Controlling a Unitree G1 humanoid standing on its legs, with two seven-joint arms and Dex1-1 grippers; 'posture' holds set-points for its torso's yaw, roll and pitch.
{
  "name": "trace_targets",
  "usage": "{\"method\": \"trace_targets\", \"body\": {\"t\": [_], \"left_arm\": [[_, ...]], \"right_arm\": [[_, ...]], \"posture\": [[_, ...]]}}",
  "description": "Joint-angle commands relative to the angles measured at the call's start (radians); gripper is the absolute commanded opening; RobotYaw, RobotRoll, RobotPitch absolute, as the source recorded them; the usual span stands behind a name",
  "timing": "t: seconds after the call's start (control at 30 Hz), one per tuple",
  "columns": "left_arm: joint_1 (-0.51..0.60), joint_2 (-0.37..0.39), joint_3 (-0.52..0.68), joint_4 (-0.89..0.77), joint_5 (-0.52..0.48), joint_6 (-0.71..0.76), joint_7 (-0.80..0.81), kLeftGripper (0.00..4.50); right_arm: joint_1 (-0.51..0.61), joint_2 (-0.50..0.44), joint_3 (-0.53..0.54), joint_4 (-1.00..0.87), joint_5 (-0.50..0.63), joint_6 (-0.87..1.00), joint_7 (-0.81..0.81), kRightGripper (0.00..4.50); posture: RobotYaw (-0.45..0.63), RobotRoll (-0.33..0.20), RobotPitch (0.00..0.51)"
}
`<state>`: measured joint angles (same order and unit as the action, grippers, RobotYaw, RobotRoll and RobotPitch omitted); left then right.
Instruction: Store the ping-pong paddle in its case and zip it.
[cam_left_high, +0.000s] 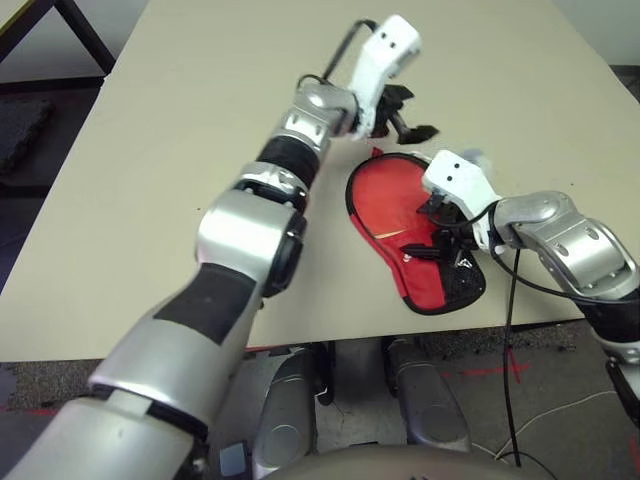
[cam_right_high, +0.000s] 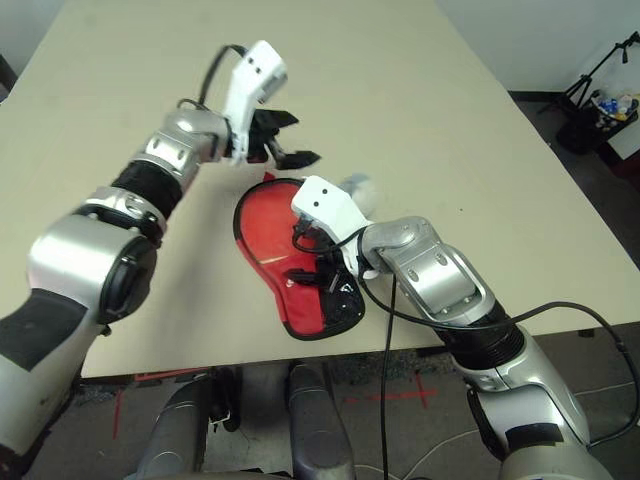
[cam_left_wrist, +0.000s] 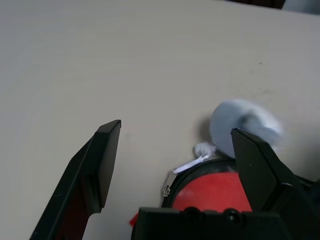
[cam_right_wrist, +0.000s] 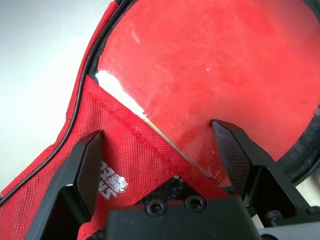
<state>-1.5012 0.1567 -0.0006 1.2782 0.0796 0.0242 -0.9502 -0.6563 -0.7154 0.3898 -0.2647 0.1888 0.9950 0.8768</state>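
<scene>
We see the ping-pong paddle (cam_right_wrist: 210, 65) lying inside the case (cam_left_high: 440, 290) on the bench (cam_left_high: 200, 120), the red face showing through the clear window. Our right gripper (cam_right_wrist: 160, 150) hovers over the case, fingers released; the left gripper (cam_left_high: 412, 112), likewise released, hangs beyond the case's round end, near a fluffy ball (cam_left_wrist: 245, 125)

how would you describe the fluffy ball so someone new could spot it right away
On the beige table, find the red case lying near the front edge. The fluffy ball sits just off the case's round far end, the only pale, fuzzy thing beside that flat red fabric.
</scene>
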Motion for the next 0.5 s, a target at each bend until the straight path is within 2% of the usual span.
{"method": "trace_targets", "body": {"t": [0.03, 0.23, 0.33, 0.5], "left_arm": [[0.008, 0.026, -0.027, -0.041, 0.003, 0.007, -0.101, 4.49], [0.089, 0.034, -0.087, -0.119, 0.009, 0.039, -0.227, 4.49], [0.182, 0.039, -0.145, -0.185, 0.025, 0.063, -0.291, 4.49], [0.289, 0.028, -0.185, -0.249, 0.022, 0.094, -0.281, 4.49]], "right_arm": [[0.038, 0.016, 0.078, 0.08, -0.018, 0.018, 0.005, 4.5], [0.035, 0.02, 0.073, 0.093, -0.026, 0.011, 0.01, 4.5], [0.031, 0.022, 0.07, 0.103, -0.029, 0.007, 0.01, 4.5], [0.028, 0.027, 0.066, 0.108, -0.03, 0.006, 0.006, 4.5]], "posture": [[-0.1, 0.0, 0.23], [-0.1, 0.0, 0.227], [-0.1, 0.0, 0.227], [-0.11, 0.0, 0.224]]}}
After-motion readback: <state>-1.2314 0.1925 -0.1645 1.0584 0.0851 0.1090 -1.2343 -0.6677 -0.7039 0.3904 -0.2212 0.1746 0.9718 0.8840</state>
